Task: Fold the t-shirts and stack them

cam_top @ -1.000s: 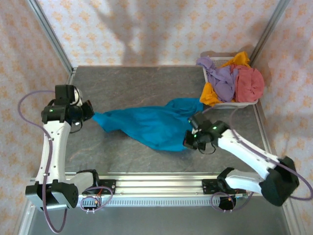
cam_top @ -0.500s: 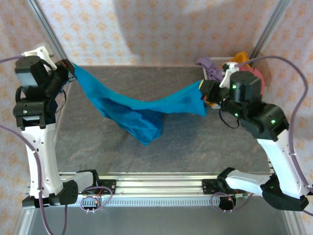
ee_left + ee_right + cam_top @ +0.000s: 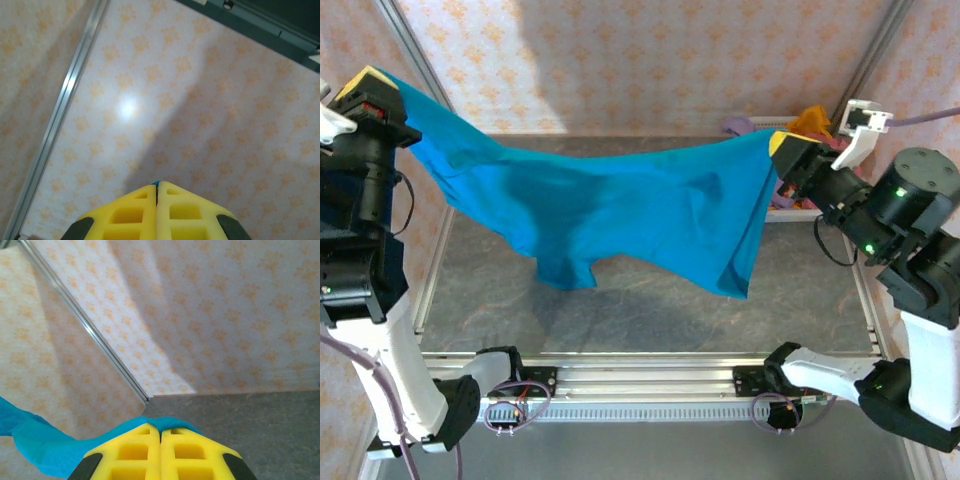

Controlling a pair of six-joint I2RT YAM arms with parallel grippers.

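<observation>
Hanging stretched between the left claw [image 3: 368,80] and right claw [image 3: 782,144] (each pinching an upper corner tight), the teal t-shirt [image 3: 620,215] sags above the counter [image 3: 800,290].

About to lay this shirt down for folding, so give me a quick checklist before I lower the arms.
1. Left gripper shut on teal t-shirt: ok.
2. Right gripper shut on its opposite end: ok.
3. Shirt stretched between the arms: ok.
4. Lower edge even: not ok, hangs uneven.
5. Shirt off the table: ok.
6. Other t-shirts in basket: ok.
</observation>
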